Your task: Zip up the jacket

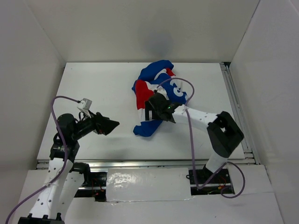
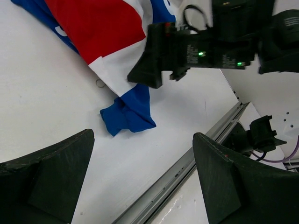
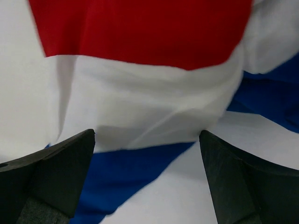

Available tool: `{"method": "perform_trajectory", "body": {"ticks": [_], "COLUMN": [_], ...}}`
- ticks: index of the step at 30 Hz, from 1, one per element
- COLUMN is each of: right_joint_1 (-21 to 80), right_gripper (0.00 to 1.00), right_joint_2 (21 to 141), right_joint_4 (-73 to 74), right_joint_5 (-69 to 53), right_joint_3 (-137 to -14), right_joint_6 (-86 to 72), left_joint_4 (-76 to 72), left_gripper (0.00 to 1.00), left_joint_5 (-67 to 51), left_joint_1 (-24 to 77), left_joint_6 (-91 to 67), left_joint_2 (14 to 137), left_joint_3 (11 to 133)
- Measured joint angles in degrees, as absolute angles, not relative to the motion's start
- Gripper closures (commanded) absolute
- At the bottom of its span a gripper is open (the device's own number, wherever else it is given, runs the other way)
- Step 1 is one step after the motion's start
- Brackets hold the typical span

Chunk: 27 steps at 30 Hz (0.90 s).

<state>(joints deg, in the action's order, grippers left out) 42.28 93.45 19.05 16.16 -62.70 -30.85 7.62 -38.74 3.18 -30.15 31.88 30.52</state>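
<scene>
Right gripper (image 1: 152,113) is moving low over the jacket (image 1: 158,91), jaws spread wide, nothing pinched; can't tell if the pads are touching cloth. Its wrist view is showing only red, white and blue panels straight ahead of the fingers, with no zipper teeth or slider I can make out. Left gripper (image 1: 112,126) is also hanging spread and empty, the jacket's blue corner lying ahead of its fingertips with a clear gap. The jacket is lying bunched, not flat, so I'm judging this as the opening step: spreading the front before any zipping. I'm planning to pinch a single layer at the edge nearest the right fingers, not a wad of folds, and draw it back toward the wrist. The left should be coming in to pin the far side so the cloth isn't sliding along. A small round thing (image 2: 100,83) is lying just beside the white panel, ahead of the left fingers; can't tell if it's the pull. I'm moving the right gripper fast, though thin fabric probably bunches.
</scene>
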Motion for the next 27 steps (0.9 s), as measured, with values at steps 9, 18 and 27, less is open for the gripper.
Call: {"method": "perform_trajectory", "body": {"ticks": [9,18,27], "right_joint_1": [42.33,39.51,14.94], "right_gripper": [0.54,1.0,0.94], "right_joint_2": [109.06,93.71,67.13], "right_joint_4": [20.21,18.79,16.4], "right_joint_5": [14.68,9.23,2.87], "right_joint_3": [-71.42,-68.99,-72.31], "right_joint_6": [-31.48,-31.2,-35.22], "left_joint_4": [8.67,9.02,8.51], "left_gripper": [0.01,0.01,0.01], "left_joint_5": [-37.45,-36.75,-36.07], "left_joint_1": [3.18,3.18,3.18], "left_joint_6": [-30.17,-30.2,-30.2], "left_joint_2": [30.94,29.34,33.78], "left_joint_3": [30.52,30.22,29.98]}}
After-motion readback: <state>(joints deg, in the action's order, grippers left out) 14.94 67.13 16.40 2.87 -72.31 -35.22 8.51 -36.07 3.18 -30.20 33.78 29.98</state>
